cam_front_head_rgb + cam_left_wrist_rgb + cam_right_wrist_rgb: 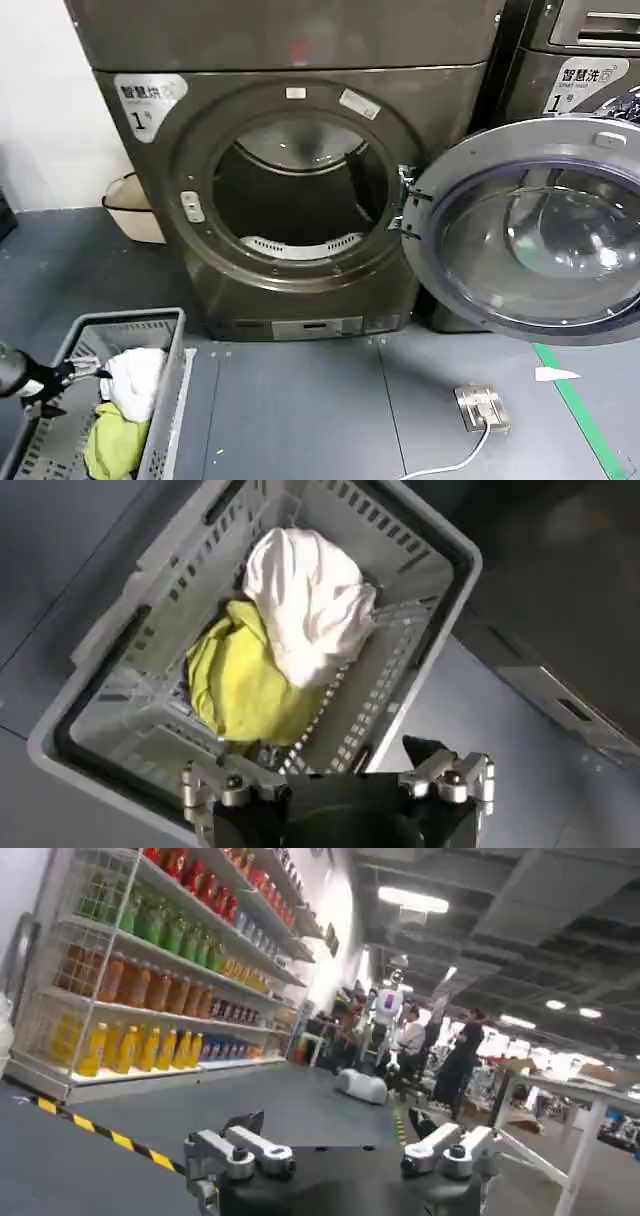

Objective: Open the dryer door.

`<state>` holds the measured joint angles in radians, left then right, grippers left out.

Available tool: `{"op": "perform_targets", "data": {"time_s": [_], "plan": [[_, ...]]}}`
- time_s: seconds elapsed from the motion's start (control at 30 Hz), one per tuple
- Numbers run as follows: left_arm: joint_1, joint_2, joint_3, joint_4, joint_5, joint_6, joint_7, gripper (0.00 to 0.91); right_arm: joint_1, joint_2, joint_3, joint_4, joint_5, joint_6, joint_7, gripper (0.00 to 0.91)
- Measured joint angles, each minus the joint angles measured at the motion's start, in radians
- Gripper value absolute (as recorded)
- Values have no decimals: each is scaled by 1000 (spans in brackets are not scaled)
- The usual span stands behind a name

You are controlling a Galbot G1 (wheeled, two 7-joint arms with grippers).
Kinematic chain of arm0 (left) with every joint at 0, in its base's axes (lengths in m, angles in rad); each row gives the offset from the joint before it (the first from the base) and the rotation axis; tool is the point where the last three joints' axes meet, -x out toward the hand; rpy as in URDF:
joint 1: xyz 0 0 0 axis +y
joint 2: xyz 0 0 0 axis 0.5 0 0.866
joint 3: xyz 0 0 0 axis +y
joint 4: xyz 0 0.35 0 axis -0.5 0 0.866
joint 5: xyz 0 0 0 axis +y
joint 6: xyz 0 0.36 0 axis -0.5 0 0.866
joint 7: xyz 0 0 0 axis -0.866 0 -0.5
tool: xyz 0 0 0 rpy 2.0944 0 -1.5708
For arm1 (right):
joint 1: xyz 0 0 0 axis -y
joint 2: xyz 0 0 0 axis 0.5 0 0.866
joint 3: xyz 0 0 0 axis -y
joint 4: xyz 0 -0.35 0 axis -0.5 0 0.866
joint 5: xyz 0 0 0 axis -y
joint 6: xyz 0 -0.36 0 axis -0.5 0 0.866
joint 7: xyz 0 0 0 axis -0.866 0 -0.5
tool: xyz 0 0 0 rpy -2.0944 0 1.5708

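Head view, nearest first: the left gripper [45, 385] hangs over the grey laundry basket [168, 325], which holds a white cloth [135, 375] and a yellow-green garment [115, 440]. From the left wrist view its fingers [445, 772] stand spread wide with nothing between them. The right gripper [340, 1148] points out into the room, toward shelves of bottles [150, 978], also wide open and empty.

Farther back, the dryer door [530, 230] stands swung fully out on its hinge [408, 205], right of the open drum [295, 195], partly covering the neighbouring machine [580, 60]. Its clear bowl faces the robot, and its round face stands upright, with no long axis.

I'd guess the main risk is the door drifting shut, or an arm bumping it.
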<state>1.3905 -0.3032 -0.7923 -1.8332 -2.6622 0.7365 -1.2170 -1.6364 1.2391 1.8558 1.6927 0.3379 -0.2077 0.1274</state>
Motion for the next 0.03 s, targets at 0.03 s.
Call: {"op": "perform_targets", "data": {"time_s": [0.03], "plan": [[-2, 0, 0, 2, 1, 0, 0, 907, 0, 0, 0, 0, 0, 0, 0, 907]]}}
